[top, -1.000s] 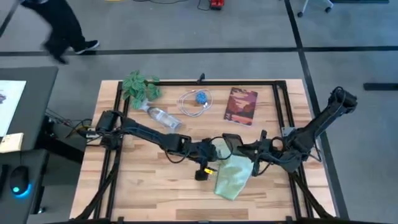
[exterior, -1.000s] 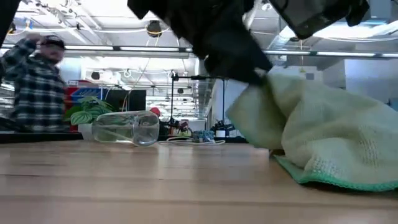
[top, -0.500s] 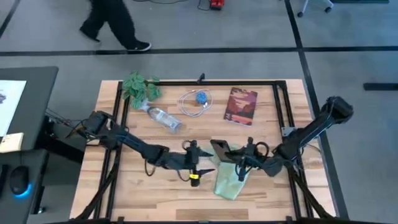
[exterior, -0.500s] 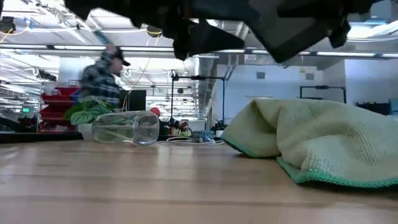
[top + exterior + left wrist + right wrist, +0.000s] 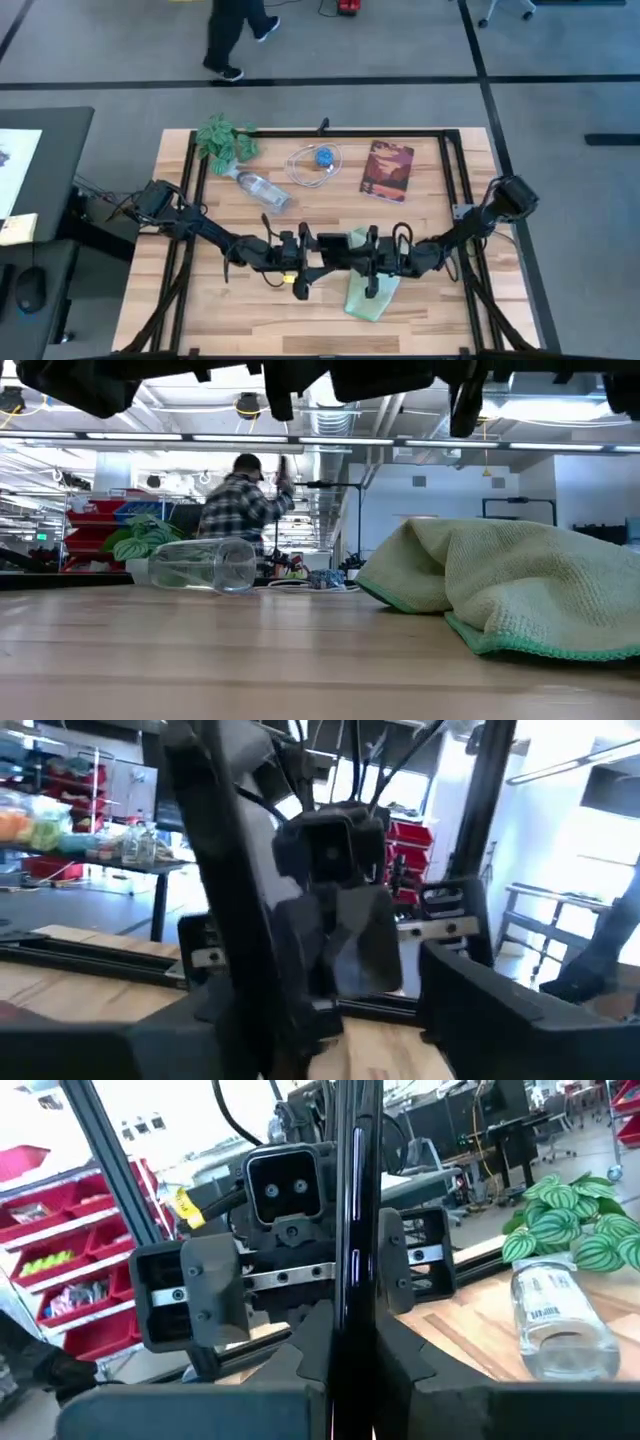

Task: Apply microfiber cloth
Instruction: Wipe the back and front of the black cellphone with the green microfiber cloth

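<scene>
Behind the microfiber cloth lies a bottle; plant beyond.

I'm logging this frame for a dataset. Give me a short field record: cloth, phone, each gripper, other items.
cloth: microfiber cloth lies crumpled on the table, in neither gripper
phone: black phone upright, between the right gripper's fingers
right gripper: shut on the phone, mid-table
left gripper: open, facing the right gripper
other: bottle on its side, plant, book
</scene>
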{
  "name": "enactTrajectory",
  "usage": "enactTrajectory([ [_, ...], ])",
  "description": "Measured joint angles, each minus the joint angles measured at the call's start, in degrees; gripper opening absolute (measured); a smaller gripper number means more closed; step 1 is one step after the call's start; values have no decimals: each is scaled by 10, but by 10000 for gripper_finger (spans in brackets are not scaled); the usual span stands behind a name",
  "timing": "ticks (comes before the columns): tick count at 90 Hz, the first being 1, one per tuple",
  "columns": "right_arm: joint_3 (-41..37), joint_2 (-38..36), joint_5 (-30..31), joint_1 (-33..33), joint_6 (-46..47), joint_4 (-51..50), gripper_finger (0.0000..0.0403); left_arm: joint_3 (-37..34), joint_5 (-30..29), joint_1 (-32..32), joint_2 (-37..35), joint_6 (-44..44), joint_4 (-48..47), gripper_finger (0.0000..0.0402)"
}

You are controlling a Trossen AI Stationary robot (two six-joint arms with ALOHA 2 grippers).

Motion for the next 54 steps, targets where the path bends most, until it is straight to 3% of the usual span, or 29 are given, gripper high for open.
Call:
enactTrajectory([
  [19,0,10,-16,3,-3,15,20,1,-13,-2,0,-6,-8,21],
  [38,0,7,-14,8,-17,8,30,2,-18,-5,-3,-18,-23,7],
  [54,0,-5,-6,7,-9,-75,85,2,-35,-14,-35,-75,-161,4],
])
